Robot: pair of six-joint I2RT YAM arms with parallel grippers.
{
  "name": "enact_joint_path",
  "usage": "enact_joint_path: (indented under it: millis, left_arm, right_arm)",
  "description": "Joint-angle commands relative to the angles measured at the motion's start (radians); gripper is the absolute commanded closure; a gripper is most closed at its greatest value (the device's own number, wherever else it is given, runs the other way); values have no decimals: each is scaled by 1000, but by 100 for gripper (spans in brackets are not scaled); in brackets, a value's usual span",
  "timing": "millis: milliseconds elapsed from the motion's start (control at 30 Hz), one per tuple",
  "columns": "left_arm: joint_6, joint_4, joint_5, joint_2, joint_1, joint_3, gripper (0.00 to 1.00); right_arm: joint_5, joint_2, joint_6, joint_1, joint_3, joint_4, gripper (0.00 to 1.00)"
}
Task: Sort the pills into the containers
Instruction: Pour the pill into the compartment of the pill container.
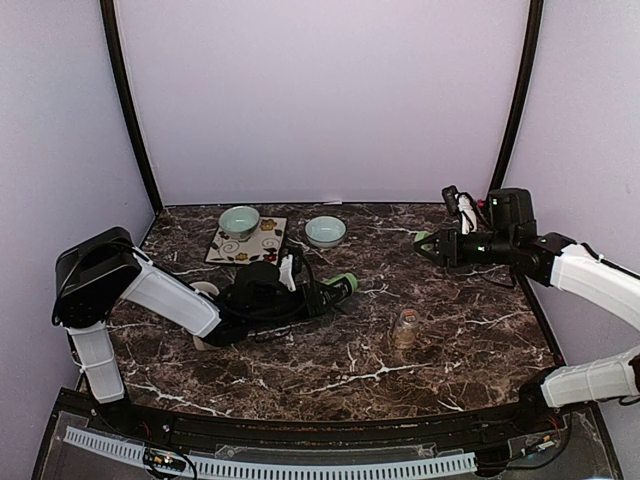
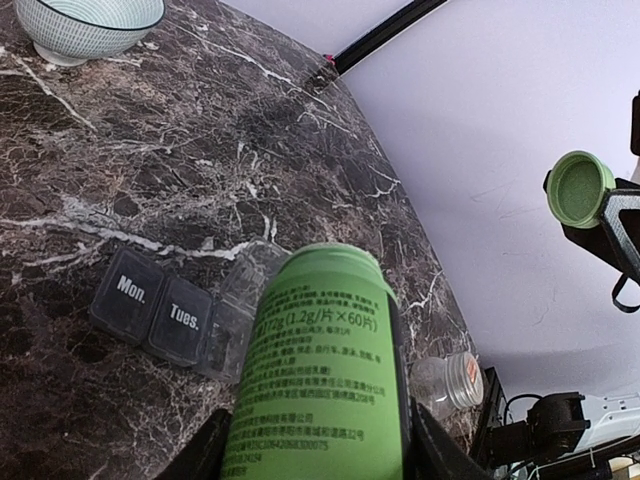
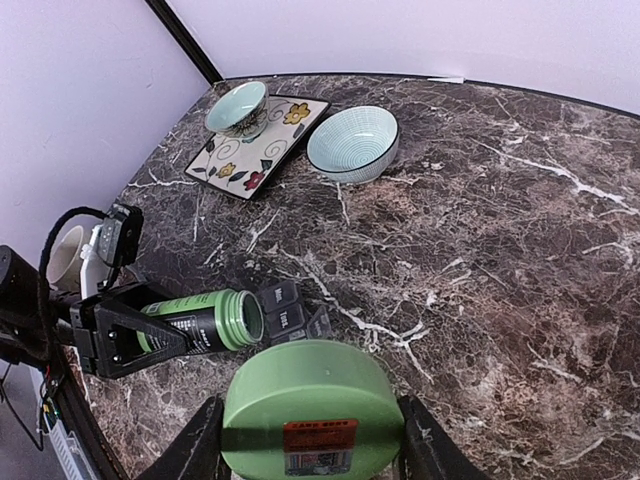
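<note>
We read "Mon." and "Tues." on the pill organizer [image 2: 165, 310] at table centre. Our left gripper [image 2: 320, 445] clasps the uncapped green bottle [image 2: 320, 370], Chinese-labelled, lying level just above it. Our right gripper [image 3: 312, 440] pinches the green cap [image 3: 310, 395] at three o'clock. The striped bowl [image 3: 352, 140] sits empty at twelve, with bare marble between.

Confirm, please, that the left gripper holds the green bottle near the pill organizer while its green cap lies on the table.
Not quite: the green cap does not lie on the table; the right gripper holds it, as the right wrist view shows. The left gripper does hold the green bottle near the pill organizer.
</note>
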Motion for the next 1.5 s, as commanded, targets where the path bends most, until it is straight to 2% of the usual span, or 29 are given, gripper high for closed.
enact_joint_path:
  millis: [0, 833, 1467]
  left_arm:
    - [0, -3, -11, -2, -4, 17, 100]
    - [11, -43, -4, 35, -4, 39, 100]
    - [31, -139, -19, 42, -6, 84, 100]
  right_arm:
    - [-11, 0, 7, -10, -15, 52, 79]
    - [-18, 2, 13, -17, -32, 68, 79]
    - [-20, 2, 16, -20, -36, 73, 80]
